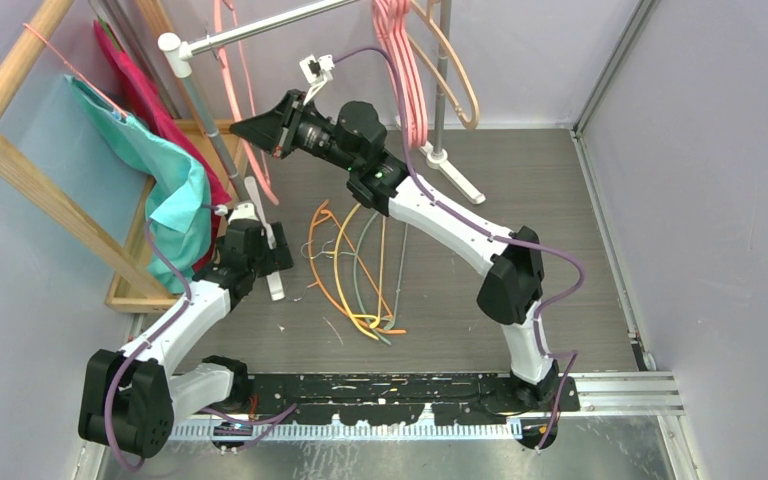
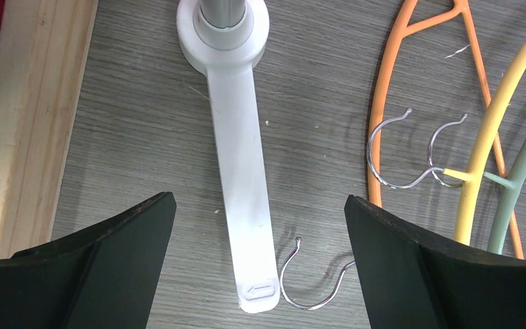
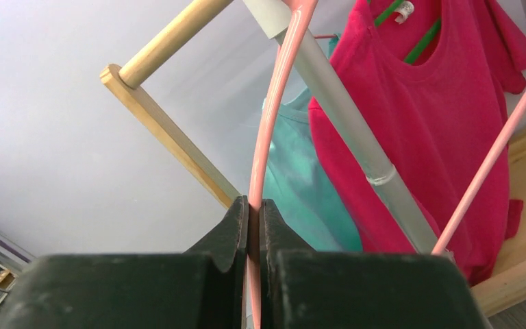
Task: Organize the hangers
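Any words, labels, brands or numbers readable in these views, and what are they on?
No text can be read in any view.
white rack foot: embossed mark at its tip, only a shape, no legible letters.
red shirt: white neck tag, too small to read.

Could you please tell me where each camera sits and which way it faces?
Top external: above and behind the bases, looking down on the table; both arms show, loose hangers between them.
Left wrist: on the left arm, facing down; open left pincer frames a white foot and an orange hanger.
Right wrist: on the right arm, facing sideways toward a wooden rack and shirts; right pincer shut on a pink hanger.
Shared: top and left wrist both show the foot and orange hanger.
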Tool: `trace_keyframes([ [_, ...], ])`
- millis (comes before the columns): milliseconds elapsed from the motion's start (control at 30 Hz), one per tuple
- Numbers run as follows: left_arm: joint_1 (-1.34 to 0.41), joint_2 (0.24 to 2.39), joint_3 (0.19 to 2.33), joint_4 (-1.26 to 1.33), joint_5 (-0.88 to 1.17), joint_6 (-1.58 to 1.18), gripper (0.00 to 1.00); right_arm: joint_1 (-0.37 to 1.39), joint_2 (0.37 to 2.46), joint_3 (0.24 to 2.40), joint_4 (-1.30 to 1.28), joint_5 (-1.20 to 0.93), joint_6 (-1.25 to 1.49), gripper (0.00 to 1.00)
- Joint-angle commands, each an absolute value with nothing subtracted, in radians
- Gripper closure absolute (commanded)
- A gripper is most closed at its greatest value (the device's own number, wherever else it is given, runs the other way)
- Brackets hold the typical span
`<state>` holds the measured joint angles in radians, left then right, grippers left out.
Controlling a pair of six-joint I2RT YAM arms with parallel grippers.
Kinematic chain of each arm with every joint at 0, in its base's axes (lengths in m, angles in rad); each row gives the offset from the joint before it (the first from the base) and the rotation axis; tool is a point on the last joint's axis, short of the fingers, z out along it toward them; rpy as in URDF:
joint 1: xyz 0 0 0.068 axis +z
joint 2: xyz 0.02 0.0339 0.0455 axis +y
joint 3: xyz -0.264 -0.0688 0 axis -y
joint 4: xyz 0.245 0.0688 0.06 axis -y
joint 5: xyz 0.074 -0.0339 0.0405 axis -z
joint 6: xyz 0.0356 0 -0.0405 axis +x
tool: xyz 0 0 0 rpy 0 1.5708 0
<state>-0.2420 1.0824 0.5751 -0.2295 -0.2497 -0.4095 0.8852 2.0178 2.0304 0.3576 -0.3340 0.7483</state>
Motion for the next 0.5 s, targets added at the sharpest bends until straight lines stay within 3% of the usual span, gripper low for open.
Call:
trace_keyframes([
  [0,-0.244,1.07,0.575,-0.206,-0.262,-0.407,0.02,0.884,2.055,2.176,0.372,-0.308,0.756,0.99],
  [467,-0.245,1.061,0.571,-0.204,-0.256,-0.405,0.02,0.884,2.198,2.338,0.25,-0.25,0.765,0.99],
])
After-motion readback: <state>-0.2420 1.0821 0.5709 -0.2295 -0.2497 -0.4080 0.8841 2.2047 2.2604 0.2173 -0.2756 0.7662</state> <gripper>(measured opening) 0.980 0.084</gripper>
